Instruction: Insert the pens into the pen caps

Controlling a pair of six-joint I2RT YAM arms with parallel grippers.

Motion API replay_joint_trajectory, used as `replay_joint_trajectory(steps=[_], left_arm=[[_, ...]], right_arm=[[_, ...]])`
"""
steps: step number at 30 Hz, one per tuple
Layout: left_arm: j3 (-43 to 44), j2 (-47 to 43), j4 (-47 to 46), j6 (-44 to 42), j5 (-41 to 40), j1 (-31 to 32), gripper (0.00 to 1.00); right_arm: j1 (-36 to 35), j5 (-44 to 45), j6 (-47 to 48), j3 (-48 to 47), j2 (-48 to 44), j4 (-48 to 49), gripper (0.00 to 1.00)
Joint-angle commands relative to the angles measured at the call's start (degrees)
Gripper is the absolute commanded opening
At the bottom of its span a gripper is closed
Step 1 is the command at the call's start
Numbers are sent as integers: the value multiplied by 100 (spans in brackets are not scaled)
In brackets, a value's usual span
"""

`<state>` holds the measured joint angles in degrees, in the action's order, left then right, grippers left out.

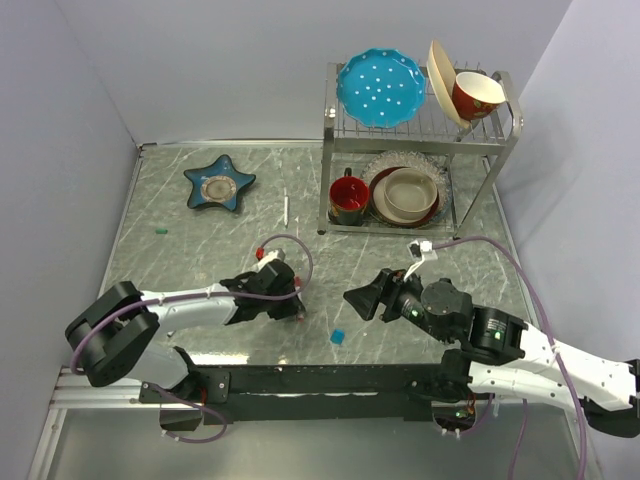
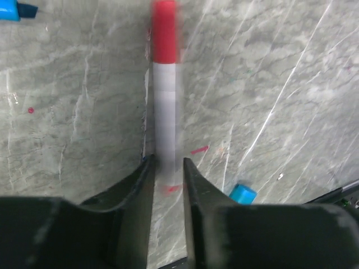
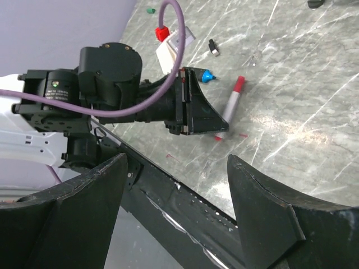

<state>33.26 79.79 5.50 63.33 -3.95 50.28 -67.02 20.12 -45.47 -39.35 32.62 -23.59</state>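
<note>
2 black left fingers [image 2: 132, 193] | release slim red-tipped pen [image 2: 166, 106] | marbled table [image 2: 269, 84]

Robot lab: walled tabletop [image 1: 200, 250], dish rack [image 1: 420, 140]

Nothing was legible; the small round sticker [image 3: 54, 87] on the left arm [image 3: 106, 73] was too tiny to read.

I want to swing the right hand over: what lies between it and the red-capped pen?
Only bare table between the right hand and the red-capped pen, seen in the top view; the blue cap sits just off that line.
</note>
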Motion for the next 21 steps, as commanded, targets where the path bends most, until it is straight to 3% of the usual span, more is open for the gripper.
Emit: replay_joint_trajectory(steps=[1, 11, 13, 18, 21], left_arm=[[313, -121, 215, 136, -299, 43, 35], [1253, -1237, 1796, -277, -1503, -18, 70], [1350, -1466, 2016, -382, -1749, -167, 74], [1456, -1852, 2104, -743, -1399, -1353, 72], [1465, -2141, 2218, -603, -1600, -1784, 72]], right_arm=[[-12, 211, 56, 7, -151, -74, 79], [-12, 256, -41, 7, -265, -146, 79], [-12, 229, -6, 42, -248, -76, 79], [-4, 334, 152, 121, -186, 30, 77], [-4, 1044, 337, 138, 50, -22, 76]])
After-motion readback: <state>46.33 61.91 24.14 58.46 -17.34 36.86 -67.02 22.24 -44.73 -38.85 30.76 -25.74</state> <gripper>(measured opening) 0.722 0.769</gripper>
